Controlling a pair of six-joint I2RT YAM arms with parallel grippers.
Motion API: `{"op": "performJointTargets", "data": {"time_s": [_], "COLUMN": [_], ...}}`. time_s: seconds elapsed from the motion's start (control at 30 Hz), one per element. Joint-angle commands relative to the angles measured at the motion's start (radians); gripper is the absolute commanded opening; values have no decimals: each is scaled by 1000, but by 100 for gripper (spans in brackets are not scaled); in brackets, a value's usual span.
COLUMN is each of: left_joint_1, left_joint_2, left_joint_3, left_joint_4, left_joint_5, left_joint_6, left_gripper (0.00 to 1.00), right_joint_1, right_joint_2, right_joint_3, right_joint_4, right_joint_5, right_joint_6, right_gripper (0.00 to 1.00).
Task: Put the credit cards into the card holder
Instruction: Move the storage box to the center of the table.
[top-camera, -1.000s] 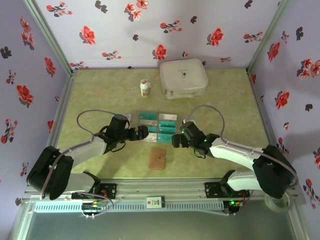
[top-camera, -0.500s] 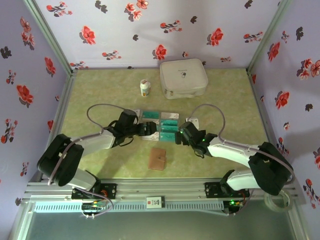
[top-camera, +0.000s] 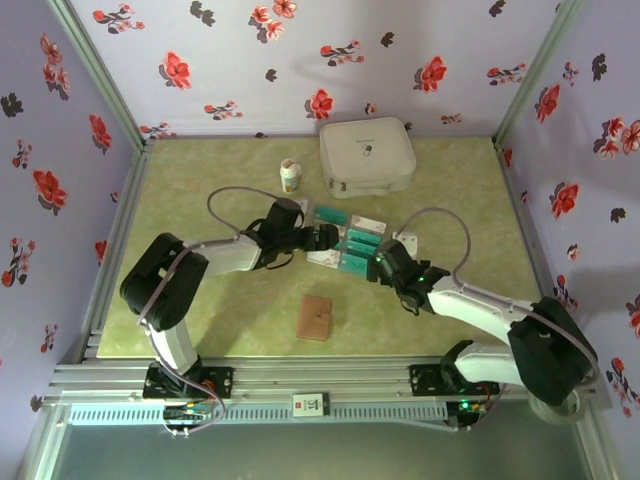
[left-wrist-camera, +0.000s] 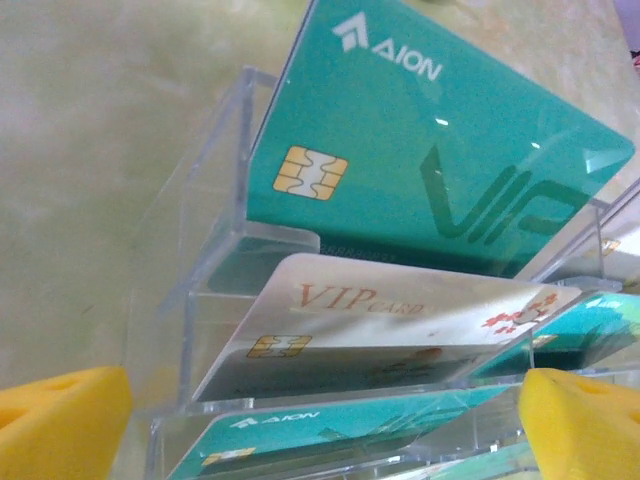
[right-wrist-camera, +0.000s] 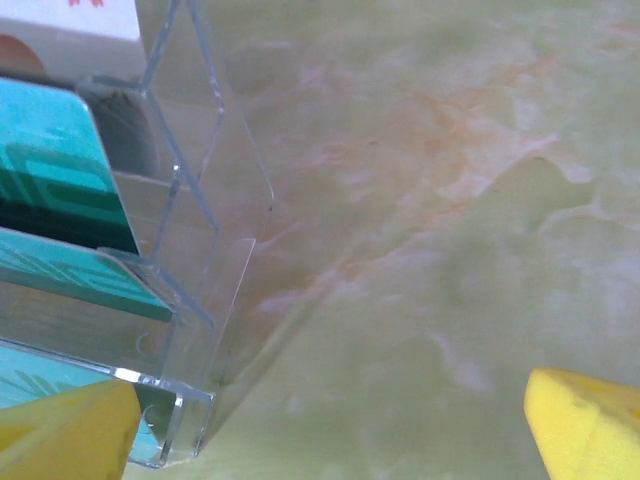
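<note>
Across the green marbled table (top-camera: 200, 190): white rounded case (top-camera: 367, 155) at the far side. Mid-table, clear tiered acrylic stand (left-wrist-camera: 215, 250) racking teal credit cards (left-wrist-camera: 430, 170); reads "AION" and "VIP", plus a white "VIP CARD" (left-wrist-camera: 400, 320). Flanking it, left gripper (top-camera: 325, 238) and right gripper (top-camera: 374, 263), jaws spread wide, empty. Nearer the bases, brown card holder (top-camera: 316, 318), folded shut, apart from the cards. Small white bottle (top-camera: 290, 177) beside the case.

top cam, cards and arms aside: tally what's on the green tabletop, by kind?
white case: 1
white bottle: 1
brown wallet: 1
clear tiered stand: 1
Total: 4
</note>
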Motion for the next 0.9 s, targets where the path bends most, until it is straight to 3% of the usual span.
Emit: {"op": "performJointTargets", "data": {"time_s": [0.0,0.4,0.63,0.87], "left_joint_1": [-14,1,59,128], "left_joint_2": [69,210,92,-112], "left_joint_3": [93,324,220,21], "left_joint_4": [29,-97,-90,-69], "left_joint_5": [40,45,46,41], "left_joint_6": [5,74,81,62], "left_gripper": [100,100,100,100], "right_joint_1": [-34,-51,-51,-18], "right_joint_2": [-46,-176,-349,-401], "right_joint_3": [-15,-10,7,8], "right_joint_4": [-43,-127,-249,-275], "right_joint_5": [-9,-61,-85,-238], "right_joint_6": [15,69,101,163], "right_gripper": [99,99,99,99]}}
